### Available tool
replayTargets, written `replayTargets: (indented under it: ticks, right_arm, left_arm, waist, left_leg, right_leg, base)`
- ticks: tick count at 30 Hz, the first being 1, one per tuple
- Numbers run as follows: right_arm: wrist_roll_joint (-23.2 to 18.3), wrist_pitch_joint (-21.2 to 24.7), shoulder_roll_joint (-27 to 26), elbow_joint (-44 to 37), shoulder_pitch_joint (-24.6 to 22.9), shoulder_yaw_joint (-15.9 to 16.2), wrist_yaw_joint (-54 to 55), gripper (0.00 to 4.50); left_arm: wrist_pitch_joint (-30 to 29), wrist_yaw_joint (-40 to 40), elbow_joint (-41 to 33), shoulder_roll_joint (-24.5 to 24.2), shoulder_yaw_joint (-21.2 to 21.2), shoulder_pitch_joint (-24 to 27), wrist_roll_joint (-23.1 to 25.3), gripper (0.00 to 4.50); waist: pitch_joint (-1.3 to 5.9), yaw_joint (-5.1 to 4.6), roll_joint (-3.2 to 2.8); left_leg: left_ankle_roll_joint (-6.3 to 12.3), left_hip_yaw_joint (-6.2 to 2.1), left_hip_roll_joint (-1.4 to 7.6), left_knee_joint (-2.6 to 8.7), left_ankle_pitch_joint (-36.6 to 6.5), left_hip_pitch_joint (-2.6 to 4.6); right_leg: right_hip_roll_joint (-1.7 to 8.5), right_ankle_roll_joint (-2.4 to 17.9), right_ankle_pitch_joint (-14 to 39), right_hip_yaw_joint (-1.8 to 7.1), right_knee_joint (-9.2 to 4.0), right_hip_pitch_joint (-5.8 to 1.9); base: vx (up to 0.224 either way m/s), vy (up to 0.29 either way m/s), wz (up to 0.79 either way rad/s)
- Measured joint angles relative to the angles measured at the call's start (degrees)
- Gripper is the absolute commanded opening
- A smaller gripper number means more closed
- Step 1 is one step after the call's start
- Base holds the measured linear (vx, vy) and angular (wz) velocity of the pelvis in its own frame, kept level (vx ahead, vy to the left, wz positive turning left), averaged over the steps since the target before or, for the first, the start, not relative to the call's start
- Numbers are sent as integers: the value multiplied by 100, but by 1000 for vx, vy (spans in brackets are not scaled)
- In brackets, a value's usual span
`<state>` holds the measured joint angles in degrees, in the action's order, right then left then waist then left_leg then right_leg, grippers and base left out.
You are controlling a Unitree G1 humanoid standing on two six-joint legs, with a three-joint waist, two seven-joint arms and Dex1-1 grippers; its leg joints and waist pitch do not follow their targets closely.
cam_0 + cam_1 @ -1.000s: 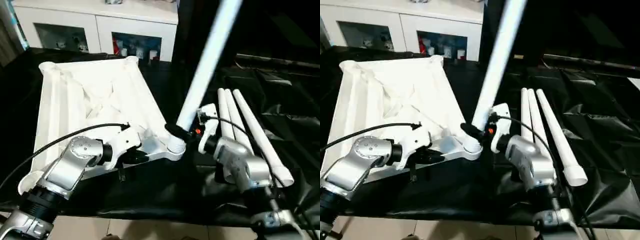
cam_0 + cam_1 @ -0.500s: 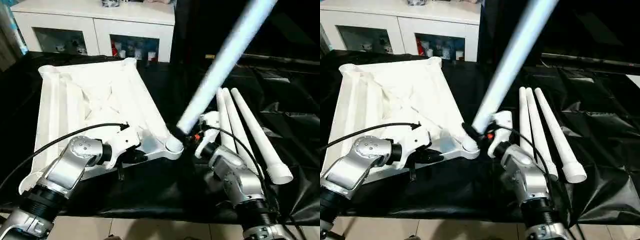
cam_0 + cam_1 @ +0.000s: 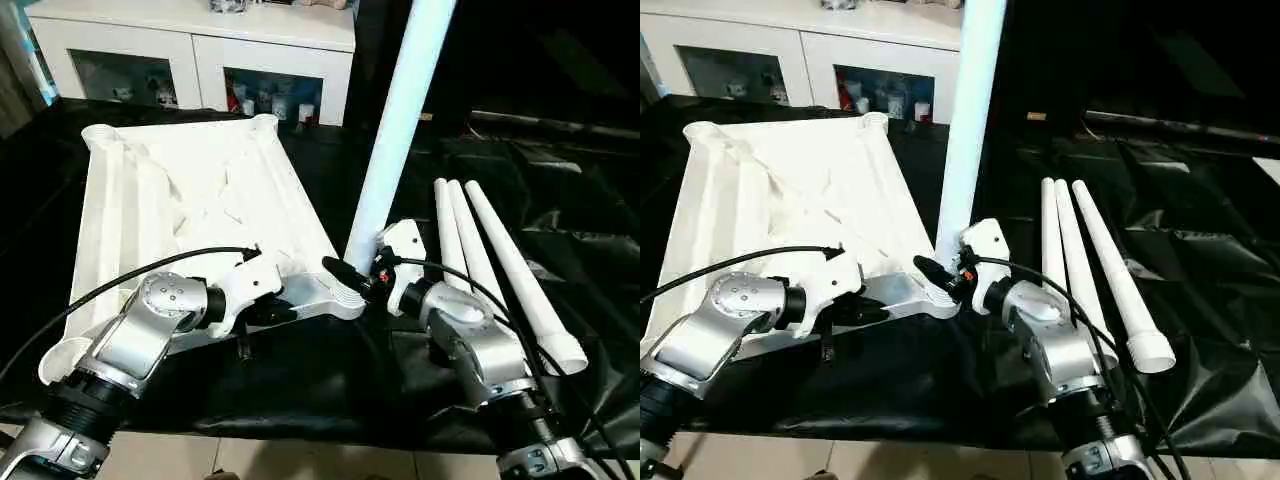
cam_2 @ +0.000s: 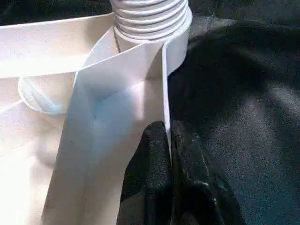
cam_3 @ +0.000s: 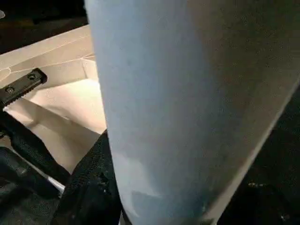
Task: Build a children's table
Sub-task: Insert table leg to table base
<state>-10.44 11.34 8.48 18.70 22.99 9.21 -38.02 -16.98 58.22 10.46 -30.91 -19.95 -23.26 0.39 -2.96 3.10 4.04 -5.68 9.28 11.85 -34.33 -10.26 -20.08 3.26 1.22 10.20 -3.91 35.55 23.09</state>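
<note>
Tabletop (image 3: 190, 190): ribbed side up on black surface (image 3: 560, 200); left hand (image 4: 168, 154) pinches its rim. Leg (image 3: 395, 140): near-upright at corner socket (image 3: 350, 290), clamped by right hand (image 3: 362, 272). Three spare legs (image 3: 490, 260) alongside.

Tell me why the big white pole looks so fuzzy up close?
In the right wrist view the leg sits right against the camera, so it blurs. In the left eye view the same leg looks crisp, standing at the tabletop corner.
</note>
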Motion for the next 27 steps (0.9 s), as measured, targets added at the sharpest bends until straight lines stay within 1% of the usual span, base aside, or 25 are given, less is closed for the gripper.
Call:
replayTargets:
  ticks: [3,5,8,11,15,17,18,23,25,27]
  right_arm:
    - [-52,94,82,127,120,17,-234,191]
    - [-113,96,111,206,154,15,-375,191]
    - [-248,72,122,291,161,-89,-530,191]
    - [-394,9,123,397,148,-203,-768,191]
    - [-494,-186,190,518,128,-207,-1080,191]
    - [-487,-351,272,582,103,-175,-1295,191]
    - [-479,-456,342,603,92,-111,-1457,191]
    - [-453,-629,485,606,15,67,-1855,191]
    - [-371,-702,574,604,16,188,-2001,191]
    - [-327,-741,585,631,24,225,-2080,191]
  left_arm:
    - [1,70,-8,-25,-33,-10,31,0]
    - [1,144,-3,-59,-85,-60,60,0]
    - [42,279,73,-88,-136,-138,61,0]
    - [139,423,177,-125,-173,-214,54,0]
    - [269,594,304,-162,-196,-284,44,0]
    - [373,684,393,-166,-235,-336,40,0]
    - [429,761,434,-170,-241,-352,38,0]
    - [585,990,520,-226,-279,-382,36,0]
    - [636,1054,565,-238,-318,-400,38,0]
    - [692,1102,618,-259,-353,-432,52,0]
  waist:
    - [24,-6,29]
    - [31,-8,36]
    - [35,-8,33]
    - [38,16,10]
    - [42,38,-15]
    - [42,53,-20]
    - [43,58,-21]
    - [67,47,-18]
    - [85,44,-16]
    - [93,38,-16]
  left_leg:
    - [0,0,0,14,0,2]
    - [4,1,0,16,-3,2]
    - [14,3,0,17,-10,2]
    - [14,3,0,26,-10,2]
    - [14,4,0,32,-10,2]
    - [14,5,0,33,-10,2]
    - [14,5,0,33,-10,2]
    - [28,7,1,38,-18,4]
    - [32,7,1,39,-22,10]
    - [32,7,1,45,-22,15]
  right_leg:
    - [0,0,0,-3,-21,-6]
    - [0,0,0,-3,-28,-9]
    - [0,0,0,-2,-33,-14]
    - [0,0,0,-4,-33,-14]
    - [0,0,0,-4,-33,-19]
    - [0,-1,0,-1,-35,-27]
    - [0,-4,3,1,-39,-33]
    - [0,-10,6,1,-56,-46]
    - [0,-16,11,2,-56,-53]
    - [0,-19,13,1,-56,-55]
  base:
    - [0,0,0]
    - [0,0,0]
    - [0,0,0]
    - [0,0,0]
    - [0,0,0]
    - [0,0,0]
    - [0,0,0]
    - [0,0,0]
    - [0,0,0]
    - [0,0,0]
